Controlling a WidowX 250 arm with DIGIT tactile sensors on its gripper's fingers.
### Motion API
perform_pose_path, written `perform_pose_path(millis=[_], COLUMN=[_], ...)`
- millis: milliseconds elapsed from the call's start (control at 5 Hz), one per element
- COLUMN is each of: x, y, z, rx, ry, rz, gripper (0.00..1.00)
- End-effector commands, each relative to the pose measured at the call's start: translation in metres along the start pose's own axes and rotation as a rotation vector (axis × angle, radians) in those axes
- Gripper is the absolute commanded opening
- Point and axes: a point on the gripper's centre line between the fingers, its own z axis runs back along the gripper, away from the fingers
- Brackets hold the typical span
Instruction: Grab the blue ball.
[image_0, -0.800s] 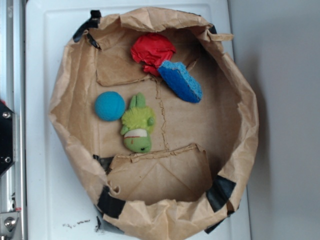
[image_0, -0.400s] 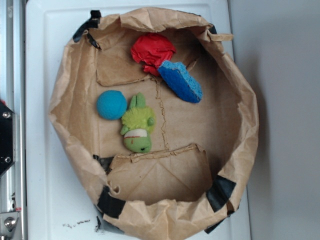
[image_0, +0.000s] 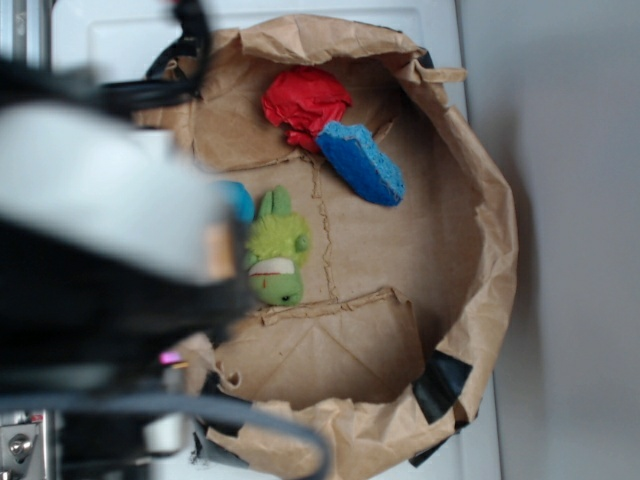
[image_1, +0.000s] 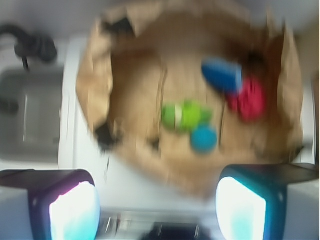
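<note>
Your gripper (image_1: 157, 207) stands with its two pads wide apart and nothing between them, high above the wrinkled brown paper bag basket (image_1: 100, 85), which the wrist view shows blurred. Below and ahead of the pads sits the small round teal-blue ball (image_1: 204, 138), touching or just beside the green plush toy (image_1: 182, 116) on the basket floor. In the exterior view the blurred arm (image_0: 100, 260) hides most of the ball, leaving only a sliver at its edge. You should expect the ball to be light, soft and slightly fuzzy, so it likely grips well. Take it across its widest middle, placing the pads so that neither lands on the plush toy.
</note>
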Motion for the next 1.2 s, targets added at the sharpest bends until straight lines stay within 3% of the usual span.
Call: perform_pose_path(millis=[0,400,600,1000], x=[0.006,0.006,0.013,-0.014], y=[0.002,0.002,0.023,0.066], z=[0.013,0.013,-0.017,-0.031], rx=[0.003,0.003,0.025,0.069], ry=[-0.050,-0.050,0.019,-0.025], rz=[0.009,0.009,-0.024,-0.123], gripper=[1.00,1.00,1.00,1.00])
